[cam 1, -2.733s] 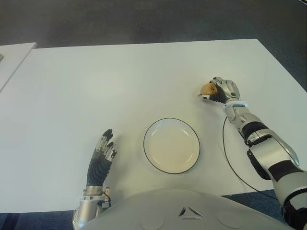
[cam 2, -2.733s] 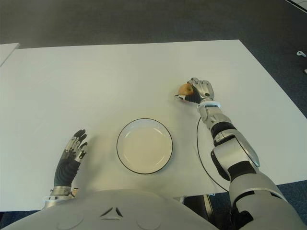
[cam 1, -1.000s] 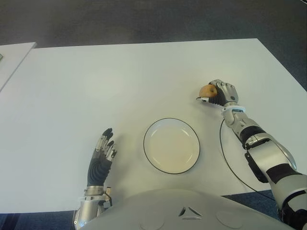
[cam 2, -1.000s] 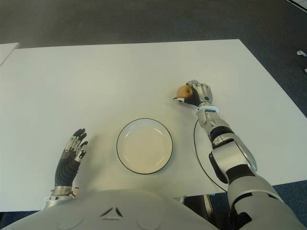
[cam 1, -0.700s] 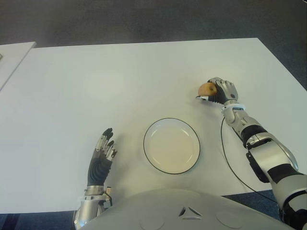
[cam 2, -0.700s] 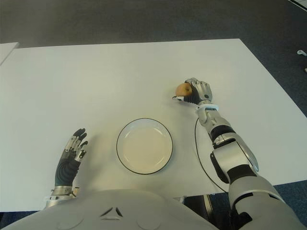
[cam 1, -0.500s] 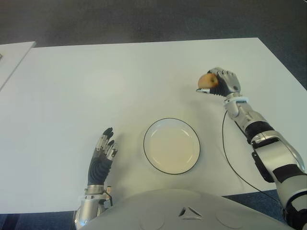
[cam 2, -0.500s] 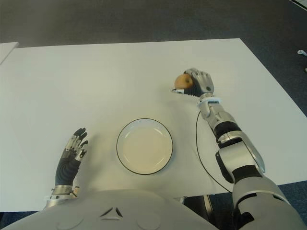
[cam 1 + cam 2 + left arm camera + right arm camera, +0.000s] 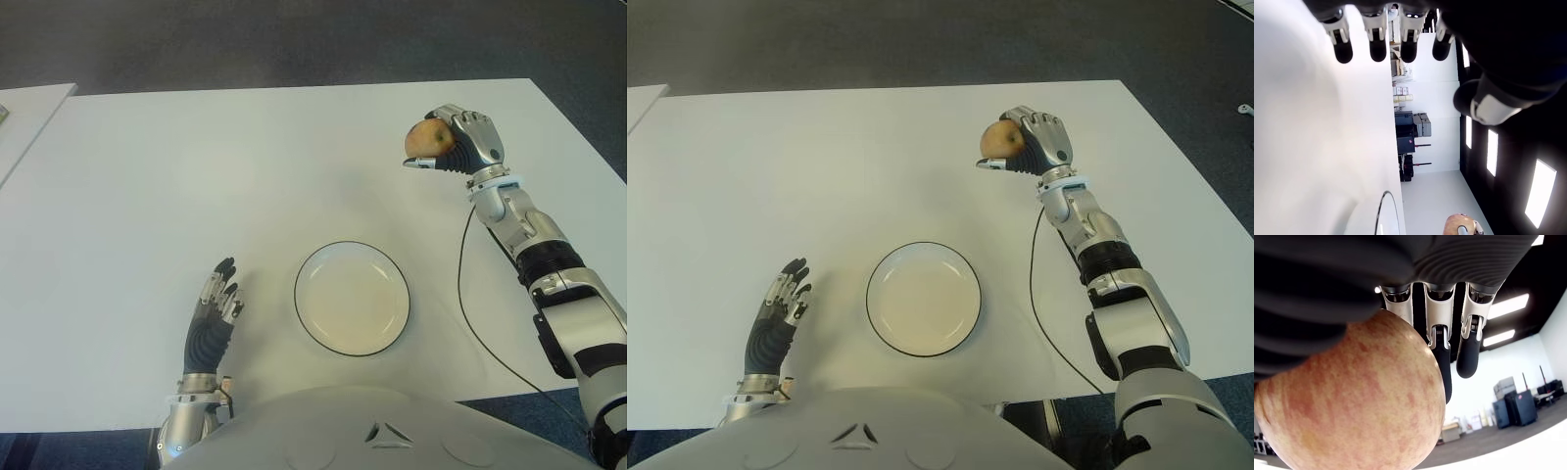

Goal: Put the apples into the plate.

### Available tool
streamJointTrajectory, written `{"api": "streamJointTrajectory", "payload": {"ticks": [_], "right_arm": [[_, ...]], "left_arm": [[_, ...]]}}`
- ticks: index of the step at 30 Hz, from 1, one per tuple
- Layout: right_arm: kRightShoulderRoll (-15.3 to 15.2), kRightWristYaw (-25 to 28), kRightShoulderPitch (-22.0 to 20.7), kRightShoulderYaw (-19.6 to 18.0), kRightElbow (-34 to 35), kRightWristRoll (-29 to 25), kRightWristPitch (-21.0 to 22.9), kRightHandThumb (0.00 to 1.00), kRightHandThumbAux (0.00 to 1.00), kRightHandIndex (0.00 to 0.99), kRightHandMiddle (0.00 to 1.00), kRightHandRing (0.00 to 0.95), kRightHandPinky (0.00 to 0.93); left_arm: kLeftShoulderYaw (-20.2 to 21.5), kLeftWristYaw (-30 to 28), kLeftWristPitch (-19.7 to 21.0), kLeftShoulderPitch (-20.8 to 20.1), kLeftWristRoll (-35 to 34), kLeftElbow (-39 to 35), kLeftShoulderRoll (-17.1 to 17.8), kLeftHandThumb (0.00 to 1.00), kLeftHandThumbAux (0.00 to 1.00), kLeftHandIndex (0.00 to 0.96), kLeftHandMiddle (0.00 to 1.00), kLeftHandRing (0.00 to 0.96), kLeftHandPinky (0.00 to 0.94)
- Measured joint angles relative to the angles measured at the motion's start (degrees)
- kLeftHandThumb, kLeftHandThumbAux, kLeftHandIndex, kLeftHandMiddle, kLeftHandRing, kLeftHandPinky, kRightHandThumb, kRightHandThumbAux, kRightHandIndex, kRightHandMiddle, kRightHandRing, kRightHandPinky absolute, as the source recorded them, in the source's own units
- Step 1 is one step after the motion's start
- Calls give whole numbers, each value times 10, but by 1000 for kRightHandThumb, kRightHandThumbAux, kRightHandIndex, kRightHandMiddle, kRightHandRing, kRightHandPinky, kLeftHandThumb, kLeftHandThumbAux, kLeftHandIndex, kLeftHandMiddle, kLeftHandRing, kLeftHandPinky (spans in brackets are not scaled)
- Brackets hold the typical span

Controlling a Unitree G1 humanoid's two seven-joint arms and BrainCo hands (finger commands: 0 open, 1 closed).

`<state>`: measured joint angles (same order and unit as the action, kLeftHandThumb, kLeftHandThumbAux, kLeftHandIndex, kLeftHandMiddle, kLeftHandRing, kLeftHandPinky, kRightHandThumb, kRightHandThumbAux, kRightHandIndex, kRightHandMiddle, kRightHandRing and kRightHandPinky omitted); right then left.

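A yellow-red apple [image 9: 425,139] is held in my right hand [image 9: 458,142], raised above the table at the far right. In the right wrist view the apple [image 9: 1352,396] fills the palm with the fingers [image 9: 1442,352] curled over it. The white plate [image 9: 352,298] with a dark rim sits empty near the table's front edge, left of and nearer than the raised hand. My left hand [image 9: 211,318] shows to the left of the plate near the front edge, fingers [image 9: 1376,46] straight and holding nothing.
The white table [image 9: 196,176] stretches wide behind the plate. A thin black cable [image 9: 470,304] runs from my right arm across the table's right side. Another white surface [image 9: 24,113] shows at the far left edge. Dark floor lies beyond.
My right hand has lifted the apple off the table and carried it up and slightly farther back. The left hand and the plate have stayed where they were.
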<state>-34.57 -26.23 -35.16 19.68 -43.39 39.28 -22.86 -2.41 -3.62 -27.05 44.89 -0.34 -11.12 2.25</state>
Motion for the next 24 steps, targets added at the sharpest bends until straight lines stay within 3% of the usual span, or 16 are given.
{"api": "streamJointTrajectory", "payload": {"ticks": [10,18,24], "right_arm": [[-7,30,11,-11,33,4,20,746,708,441,874,857,835],[1,73,67,-22,174,9,60,747,708,441,872,853,827],[7,96,125,-20,265,22,62,748,707,441,877,861,842]], "left_arm": [[0,0,1,-9,-1,3,0,33,516,5,0,0,0],[0,0,7,-11,-2,5,1,33,513,0,0,0,0],[1,0,16,-10,-2,4,2,40,512,0,0,0,0]]}}
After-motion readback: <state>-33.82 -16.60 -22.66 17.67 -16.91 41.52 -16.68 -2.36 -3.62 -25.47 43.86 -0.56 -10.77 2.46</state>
